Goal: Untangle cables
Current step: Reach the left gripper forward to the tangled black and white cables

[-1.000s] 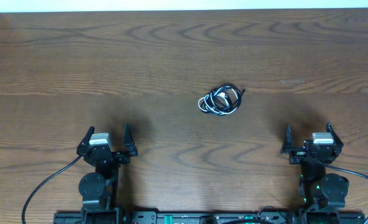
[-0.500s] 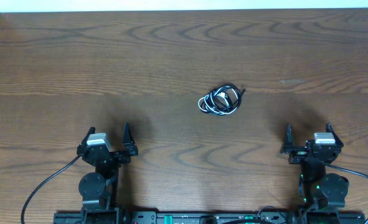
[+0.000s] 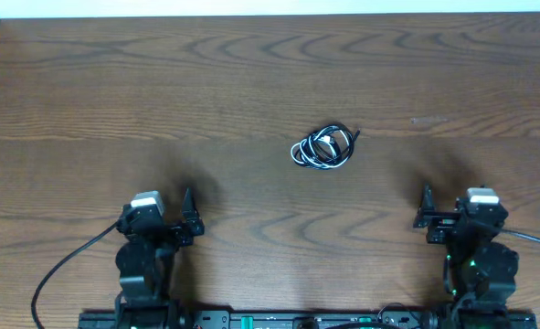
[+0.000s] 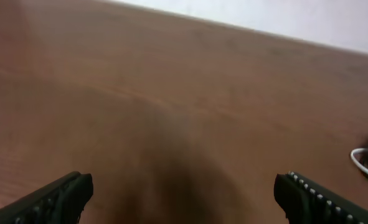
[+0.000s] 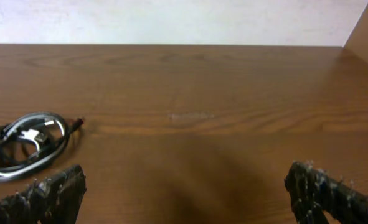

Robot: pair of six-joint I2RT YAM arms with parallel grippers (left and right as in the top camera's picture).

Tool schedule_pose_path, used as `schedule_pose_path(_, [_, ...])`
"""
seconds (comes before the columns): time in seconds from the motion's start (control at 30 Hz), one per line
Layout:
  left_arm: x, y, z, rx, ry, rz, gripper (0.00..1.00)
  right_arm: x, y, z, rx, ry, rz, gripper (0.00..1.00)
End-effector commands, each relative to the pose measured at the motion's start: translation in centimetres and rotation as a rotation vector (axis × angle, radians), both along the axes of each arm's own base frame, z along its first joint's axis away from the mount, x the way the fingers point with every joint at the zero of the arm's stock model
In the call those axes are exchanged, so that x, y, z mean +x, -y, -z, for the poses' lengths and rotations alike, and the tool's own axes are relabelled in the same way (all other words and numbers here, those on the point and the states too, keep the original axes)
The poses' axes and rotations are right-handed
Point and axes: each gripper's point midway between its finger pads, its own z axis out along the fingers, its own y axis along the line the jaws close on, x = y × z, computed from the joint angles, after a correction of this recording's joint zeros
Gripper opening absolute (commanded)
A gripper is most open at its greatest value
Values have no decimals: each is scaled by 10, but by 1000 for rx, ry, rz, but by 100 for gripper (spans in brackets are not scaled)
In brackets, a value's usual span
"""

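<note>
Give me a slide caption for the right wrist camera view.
Open right tool faces a coiled black-and-white cable bundle lying untouched on the wooden table.

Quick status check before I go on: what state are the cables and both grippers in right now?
cables: black and white coiled together in one small bundle, lying on the table, held by neither gripper.
left gripper: open, empty, apart from the bundle.
right gripper: open, empty, apart from the bundle.
</note>
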Motion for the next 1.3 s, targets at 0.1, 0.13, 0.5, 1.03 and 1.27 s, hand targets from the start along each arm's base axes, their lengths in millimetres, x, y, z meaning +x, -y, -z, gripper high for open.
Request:
schedule_pose_path(0.1, [8,7,-28,-58,-82,23,98,7,0,-26,42,-76,18,99])
schedule_pose_path(0.13, [10,7,-30,-61,-112,27,98,9,0,-28,54,-97,22,99])
schedule_pose_path(0.5, [18,25,-40,-144,-514,102,98,19,-3,-25,113,-464,41,99])
schedule_pose_path(1.03, [1,38,-46,-268,-788,99,98,31,-26,-29,189,-649,-66,99])
schedule_pose_path(1.27, [56,54,-85,-350,-527,178,98,32,-29,-30,198,-647,-81,99])
